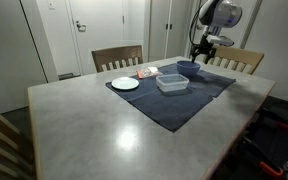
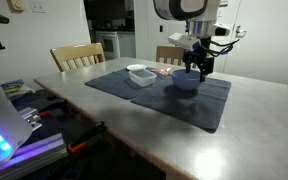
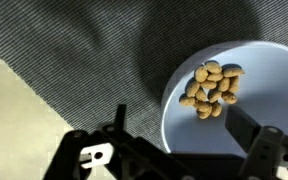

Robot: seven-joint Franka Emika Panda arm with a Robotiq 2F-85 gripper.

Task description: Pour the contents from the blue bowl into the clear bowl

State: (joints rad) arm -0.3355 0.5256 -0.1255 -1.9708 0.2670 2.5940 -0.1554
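The blue bowl [image 1: 187,68] [image 2: 186,81] stands on a dark mat, next to the clear bowl [image 1: 172,84] [image 2: 141,74]. In the wrist view the blue bowl [image 3: 259,75] holds a pile of pale nuts [image 3: 212,86]. My gripper [image 1: 202,48] [image 2: 196,62] hangs just above the blue bowl in both exterior views. In the wrist view my gripper [image 3: 184,128] is open and holds nothing. One finger is over the mat outside the bowl's rim and the other is over the bowl's inside. The clear bowl is out of the wrist view.
The dark mat [image 1: 179,105] [image 2: 134,95] [image 3: 64,60] lies on a grey table [image 1: 94,130]. A white plate [image 1: 125,84] and a small red and white item [image 1: 147,72] lie on the mat. Wooden chairs [image 1: 116,58] [image 2: 74,58] stand at the table's far side.
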